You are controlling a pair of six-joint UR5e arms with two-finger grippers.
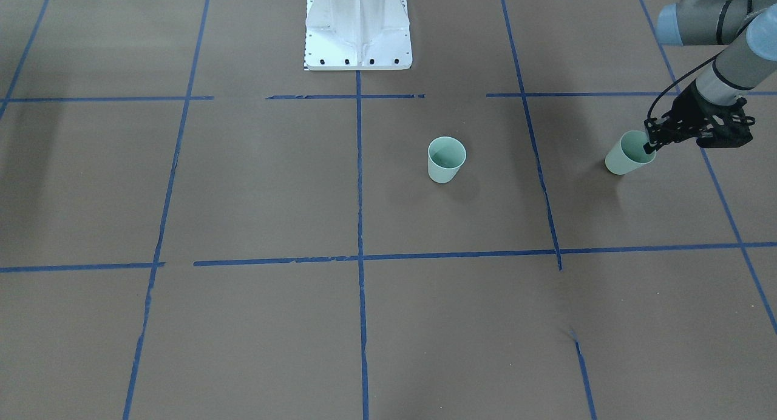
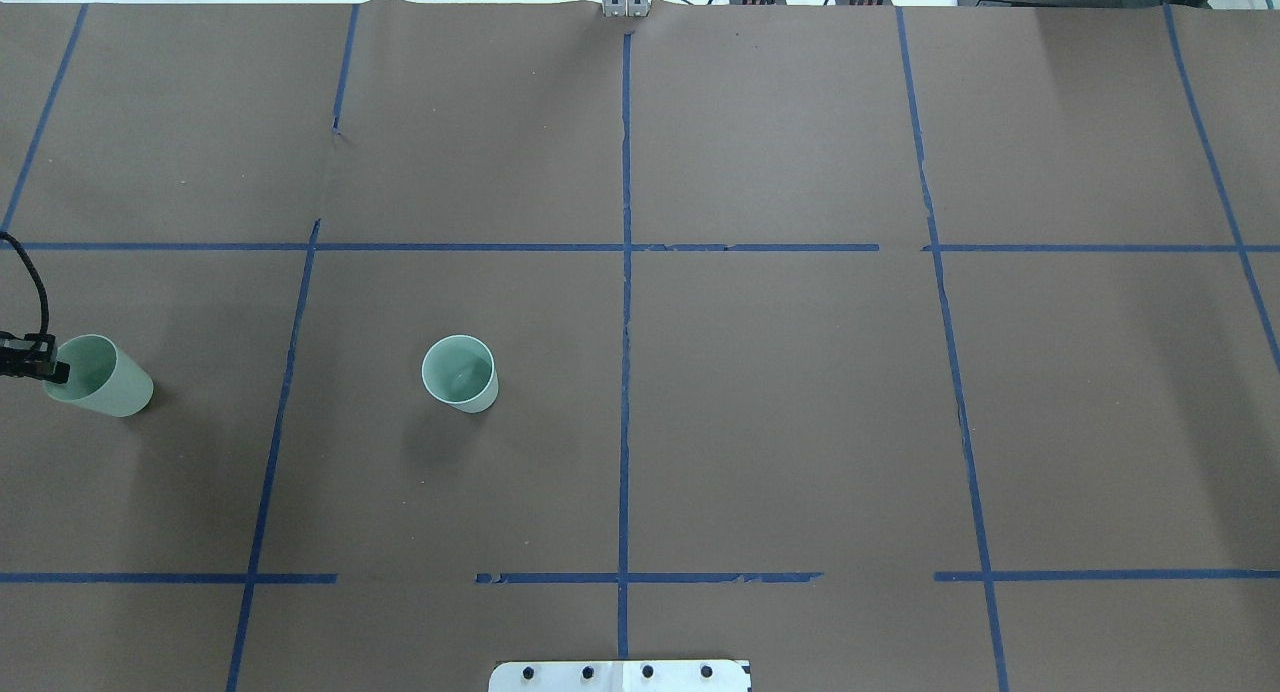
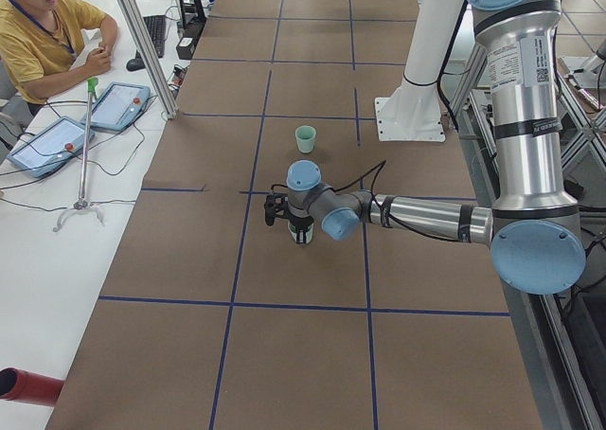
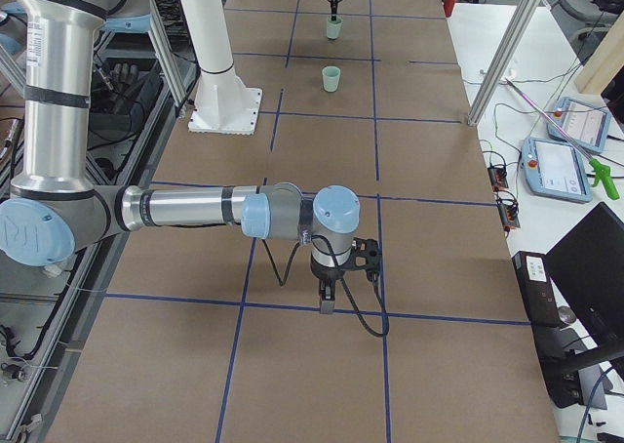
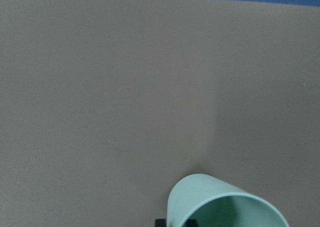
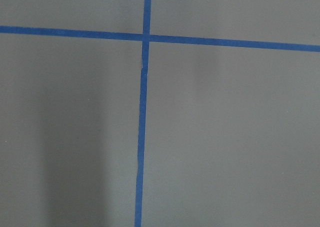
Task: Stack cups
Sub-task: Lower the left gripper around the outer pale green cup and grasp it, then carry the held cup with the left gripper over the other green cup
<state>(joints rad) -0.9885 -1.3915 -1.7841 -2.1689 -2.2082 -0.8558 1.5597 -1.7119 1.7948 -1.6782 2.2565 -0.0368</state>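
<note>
brown table (image 1: 243,183) with blue tape grid (image 1: 359,183), white robot base (image 1: 358,31), one upright mint-green cup (image 1: 446,160)

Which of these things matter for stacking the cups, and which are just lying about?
Job: outer cup, at the left claw; middle cup.
Lying about: tablets, red tube, white base, idle right claw.

We see even, fairly bright light from above on the matte brown table (image 1: 243,195). Soft shadows lie beside the upright cup (image 1: 447,159) and the tilted cup (image 1: 628,155). Both wrist views look slightly soft, with faint darker bands across the table.
</note>
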